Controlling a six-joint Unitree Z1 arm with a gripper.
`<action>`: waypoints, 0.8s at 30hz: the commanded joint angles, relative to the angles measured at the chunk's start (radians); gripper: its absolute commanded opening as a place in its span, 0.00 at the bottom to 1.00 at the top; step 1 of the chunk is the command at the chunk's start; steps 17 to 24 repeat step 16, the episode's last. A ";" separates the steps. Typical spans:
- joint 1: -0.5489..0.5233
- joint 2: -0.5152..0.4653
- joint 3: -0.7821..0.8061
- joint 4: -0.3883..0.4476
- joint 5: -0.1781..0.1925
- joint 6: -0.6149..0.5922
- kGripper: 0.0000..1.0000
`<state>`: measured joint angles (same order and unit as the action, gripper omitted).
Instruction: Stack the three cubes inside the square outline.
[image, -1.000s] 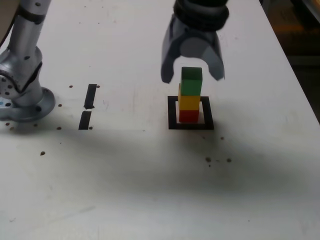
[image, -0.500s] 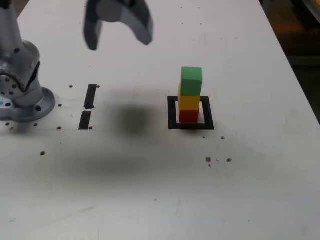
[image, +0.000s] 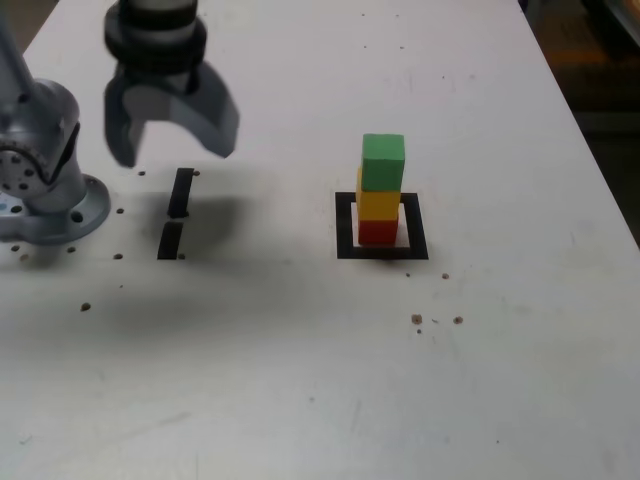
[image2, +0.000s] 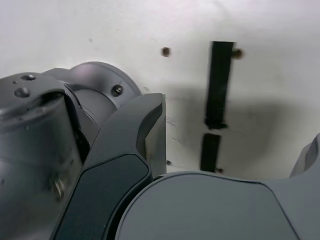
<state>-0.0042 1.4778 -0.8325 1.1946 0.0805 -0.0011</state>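
Currently, the gripper (image: 178, 155) is positioned above the table left of the stack in the exterior view, fingers wide apart. The green cube (image: 383, 163) rests on the yellow cube (image: 378, 205), above the red cube (image: 378, 232), inside the square outline (image: 382, 253).

Three cubes (image: 380, 190) stacked, inside square outline (image: 345, 228), exterior view's right of strips (image: 181, 193)

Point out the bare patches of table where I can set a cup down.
In the exterior view, bare table lies right of the square outline, and across the front, nearer the camera than outline and black strips. It's crowded at left, with the arm's base and the open gripper above the table, and inside the outline, where the cubes stand stacked.
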 joint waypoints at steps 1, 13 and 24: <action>0.001 -0.004 0.038 -0.033 -0.012 0.001 1.00; 0.001 -0.023 0.143 -0.102 -0.035 0.001 1.00; 0.000 -0.022 0.170 -0.135 -0.045 0.001 1.00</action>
